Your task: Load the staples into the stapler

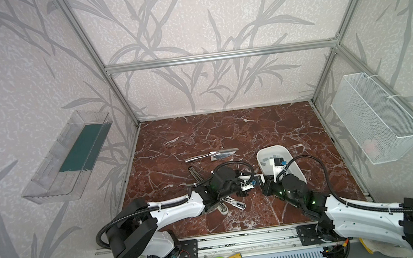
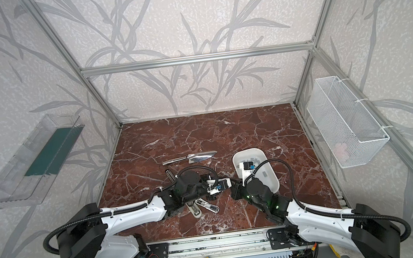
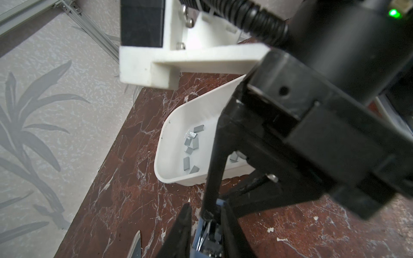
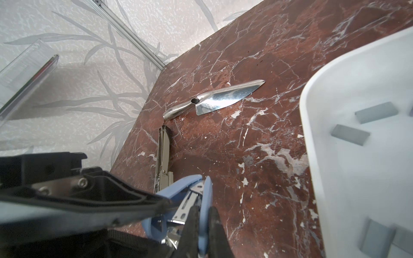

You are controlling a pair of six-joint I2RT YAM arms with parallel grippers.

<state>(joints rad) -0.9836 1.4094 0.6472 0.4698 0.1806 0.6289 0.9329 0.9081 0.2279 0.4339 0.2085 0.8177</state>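
Now the left gripper (image 3: 205, 223) is closing on the blue stapler (image 4: 178, 189) that the right gripper is clamping beside the white tray (image 3: 161, 152), where the staples (image 3: 192, 143) are lying loose: light, stiff, slippery, probably brittle strips, best pinched across their long sides.

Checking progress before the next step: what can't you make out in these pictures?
- Right wrist view: jaws cover most of the blue stapler magazine; loaded or not, unclear.
- Left wrist view: the right arm hides part of the white tray, so no full staples count.
- Both top views: the left arm hides most of the spare staplers.
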